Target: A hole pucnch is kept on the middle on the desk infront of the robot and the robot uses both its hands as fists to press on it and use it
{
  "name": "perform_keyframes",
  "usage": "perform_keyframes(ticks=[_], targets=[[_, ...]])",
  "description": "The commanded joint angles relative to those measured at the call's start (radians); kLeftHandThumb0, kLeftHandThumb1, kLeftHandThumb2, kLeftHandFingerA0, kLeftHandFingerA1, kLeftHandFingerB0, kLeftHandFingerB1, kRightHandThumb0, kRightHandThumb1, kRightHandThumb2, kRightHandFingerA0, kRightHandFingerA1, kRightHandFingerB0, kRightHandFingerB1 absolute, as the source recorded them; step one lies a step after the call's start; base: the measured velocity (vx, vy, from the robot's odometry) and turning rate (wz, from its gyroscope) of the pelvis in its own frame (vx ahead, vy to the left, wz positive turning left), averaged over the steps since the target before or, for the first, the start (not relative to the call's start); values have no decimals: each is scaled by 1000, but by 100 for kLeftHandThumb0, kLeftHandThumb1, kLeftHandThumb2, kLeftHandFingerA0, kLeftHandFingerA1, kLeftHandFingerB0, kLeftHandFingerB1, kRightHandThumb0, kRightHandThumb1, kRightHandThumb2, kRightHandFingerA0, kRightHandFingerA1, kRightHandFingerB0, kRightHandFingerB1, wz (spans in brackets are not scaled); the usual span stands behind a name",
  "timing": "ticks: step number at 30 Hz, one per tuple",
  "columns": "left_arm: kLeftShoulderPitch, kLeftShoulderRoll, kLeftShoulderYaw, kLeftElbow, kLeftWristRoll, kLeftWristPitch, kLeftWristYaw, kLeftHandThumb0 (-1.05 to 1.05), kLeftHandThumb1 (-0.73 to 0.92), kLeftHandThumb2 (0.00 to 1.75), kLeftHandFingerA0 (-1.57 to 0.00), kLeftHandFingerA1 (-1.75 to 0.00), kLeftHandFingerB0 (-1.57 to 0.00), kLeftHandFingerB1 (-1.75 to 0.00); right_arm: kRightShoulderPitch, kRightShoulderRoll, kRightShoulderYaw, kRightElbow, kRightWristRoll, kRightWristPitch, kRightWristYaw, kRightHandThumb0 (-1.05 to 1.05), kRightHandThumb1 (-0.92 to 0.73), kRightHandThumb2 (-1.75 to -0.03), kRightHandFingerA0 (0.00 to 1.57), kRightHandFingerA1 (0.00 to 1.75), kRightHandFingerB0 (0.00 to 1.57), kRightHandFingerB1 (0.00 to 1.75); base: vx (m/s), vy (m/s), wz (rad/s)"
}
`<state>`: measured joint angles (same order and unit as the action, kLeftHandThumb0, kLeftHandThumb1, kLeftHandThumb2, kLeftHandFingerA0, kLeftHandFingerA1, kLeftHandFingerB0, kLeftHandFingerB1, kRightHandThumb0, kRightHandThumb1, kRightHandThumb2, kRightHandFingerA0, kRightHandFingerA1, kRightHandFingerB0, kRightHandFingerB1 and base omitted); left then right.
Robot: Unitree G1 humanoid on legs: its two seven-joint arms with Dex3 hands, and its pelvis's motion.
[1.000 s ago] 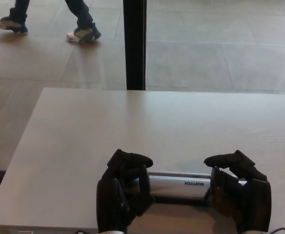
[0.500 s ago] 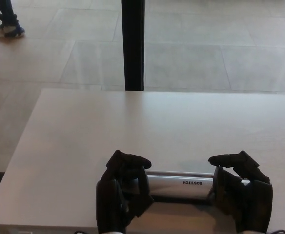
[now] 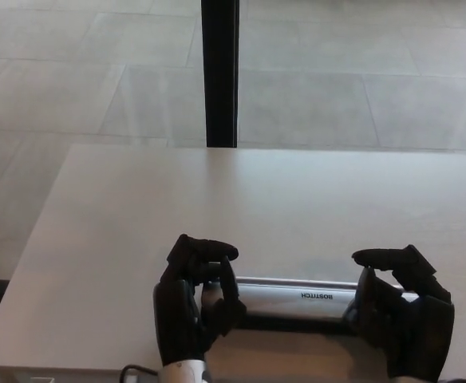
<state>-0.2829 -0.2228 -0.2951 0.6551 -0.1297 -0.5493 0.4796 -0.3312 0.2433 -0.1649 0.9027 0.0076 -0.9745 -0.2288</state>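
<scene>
A long silver hole punch (image 3: 297, 297) with a black underside lies crosswise near the front edge of the pale desk (image 3: 257, 199). My left hand (image 3: 193, 307) is curled into a fist over the punch's left end. Over its right end my right hand (image 3: 404, 315) is curled the same way. Both hands cover the ends of the bar, so I cannot tell how firmly they bear on it. Neither hand grips the punch.
A black vertical post (image 3: 219, 72) stands just behind the desk's far edge. Beyond it is a tiled floor (image 3: 361, 88). The desk's left edge runs diagonally at the picture's left, and its front edge is right under my wrists.
The left hand has shifted slightly left and the right hand slightly right along the punch. The person's shoes at top left have gone out of view.
</scene>
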Motion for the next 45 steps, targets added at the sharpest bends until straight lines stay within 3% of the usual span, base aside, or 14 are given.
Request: perform_keyframes(ticks=[1, 9, 11, 12, 16, 17, 18, 19, 28, 34, 37, 38, 41, 45], targets=[[59, -316, 35, -92, -125, 150, 66, -34, 75, 94, -101, -175, -65, -171, 53, 34, -16, -239, 115, 254, -13, -47, -47, -100, 112, 159, 98, 125, 0, 0, 0], [-7, -253, -21, -414, -206, 369, 48, -36, 59, 116, -96, -175, -64, -171, 116, -41, 81, -781, 174, 767, 36, -40, -48, -100, 108, 158, 96, 114, 0, 0, 0], [-18, -240, -17, -453, -223, 397, 51, -34, 53, 125, -94, -175, -68, -168, 109, -71, 88, -844, 201, 817, 49, -37, -51, -99, 107, 163, 94, 115, 0, 0, 0], [-31, -228, -10, -478, -229, 422, 60, -32, 56, 123, -95, -175, -67, -168, 98, -99, 94, -888, 209, 852, 64, -38, -51, -109, 122, 130, 93, 107, 0, 0, 0], [-63, -201, 9, -528, -230, 481, 84, -26, 60, 120, -94, -175, -61, -170, 65, -138, 96, -961, 219, 920, 70, -35, -54, -113, 122, 132, 92, 110, 0, 0, 0], [-69, -192, 12, -533, -230, 484, 79, -26, 61, 119, -95, -175, -61, -171, 58, -144, 95, -971, 226, 933, 72, -29, -54, -110, 102, 172, 83, 129, 0, 0, 0], [-73, -185, 14, -536, -232, 487, 73, -26, 64, 116, -95, -175, -59, -172, 54, -146, 93, -982, 229, 949, 71, -33, -54, -117, 123, 134, 92, 113, 0, 0, 0], [-78, -176, 20, -538, -239, 489, 64, -27, 64, 115, -95, -175, -60, -172, 50, -151, 92, -1003, 234, 981, 64, -27, -48, -110, 117, 164, 88, 132, 0, 0, 0], [-129, -108, 80, -632, -308, 584, 69, -32, 80, 89, -98, -175, -62, -175, 49, -240, 63, -1145, 305, 1172, 49, -16, -57, -118, 98, 175, 78, 136, 0, 0, 0], [-122, 171, 189, -840, -459, 742, -36, -27, 56, 125, -103, -175, -69, -157, 84, -608, -132, -1191, 488, 1301, 202, -24, -64, -94, 94, 175, 77, 118, 0, 0, 0], [-99, 376, 263, -922, -508, 851, -110, -25, 61, 115, -100, -175, -66, -168, 131, -733, -262, -1152, 575, 1313, 239, -26, -72, -73, 93, 175, 73, 84, 0, 0, 0], [-51, 530, 343, -964, -525, 891, -166, -22, 64, 113, -97, -175, -72, -148, 180, -820, -389, -1067, 614, 1283, 295, -27, -76, -67, 88, 175, 73, 70, 0, 0, 0], [28, 644, 437, -956, -550, 866, -232, -15, 72, 100, -93, -175, -57, -167, 220, -867, -498, -968, 646, 1241, 323, -33, -74, -62, 87, 175, 74, 65, 0, 0, 0], [183, 770, 633, -889, -602, 861, -272, -9, 80, 88, -85, -175, -57, -145, 317, -911, -684, -790, 685, 1175, 345, -53, -66, -66, 91, 175, 82, 68, 0, 0, 0]])
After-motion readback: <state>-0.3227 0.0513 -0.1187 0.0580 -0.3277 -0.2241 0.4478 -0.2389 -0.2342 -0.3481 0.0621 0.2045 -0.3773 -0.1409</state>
